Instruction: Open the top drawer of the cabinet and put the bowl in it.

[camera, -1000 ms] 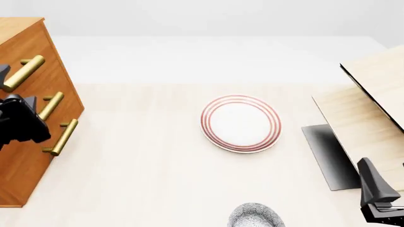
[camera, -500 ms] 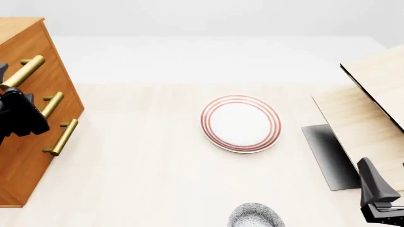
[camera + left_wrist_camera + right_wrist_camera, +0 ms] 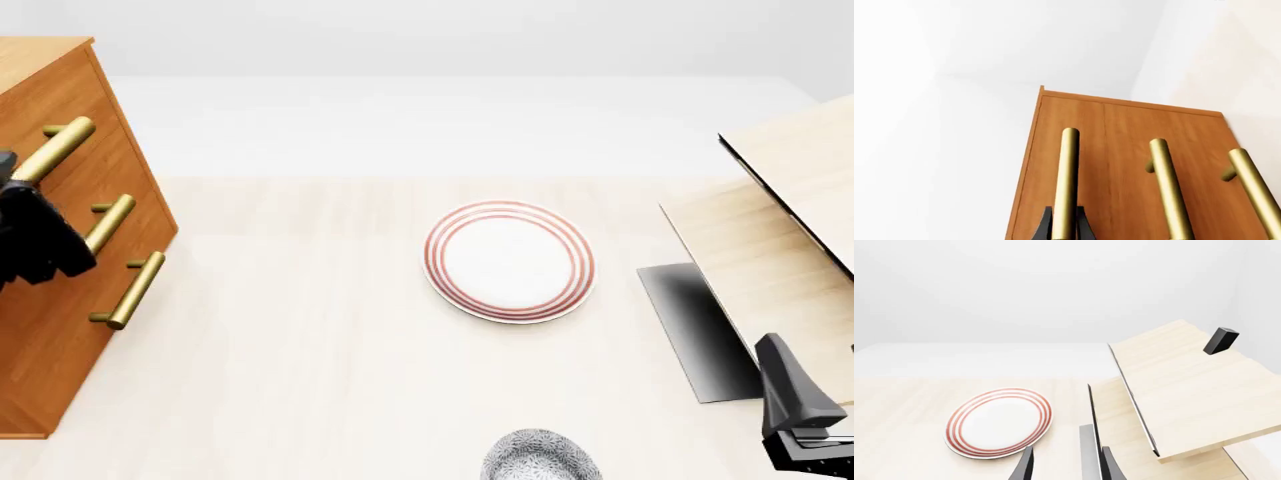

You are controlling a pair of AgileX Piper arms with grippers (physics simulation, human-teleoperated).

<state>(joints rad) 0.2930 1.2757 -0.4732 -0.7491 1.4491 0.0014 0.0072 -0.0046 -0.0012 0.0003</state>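
Left gripper (image 3: 1063, 231) fingers straddling top drawer (image 3: 1074, 150) handle, grip unclear; bowl (image 3: 539, 458) cut off

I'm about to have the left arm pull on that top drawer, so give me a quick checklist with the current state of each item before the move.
1. Left gripper lined up on the top brass bar handle: ok; a fingertip shows on each side of the bar.
2. Gripper closed on the handle: cannot tell.
3. Top drawer of the orange-brown wooden cabinet not yet open: ok, all three fronts sit flush.
4. Speckled white bowl free on the table: ok.
5. Right gripper clear of the bowl: ok, open and holding nothing.
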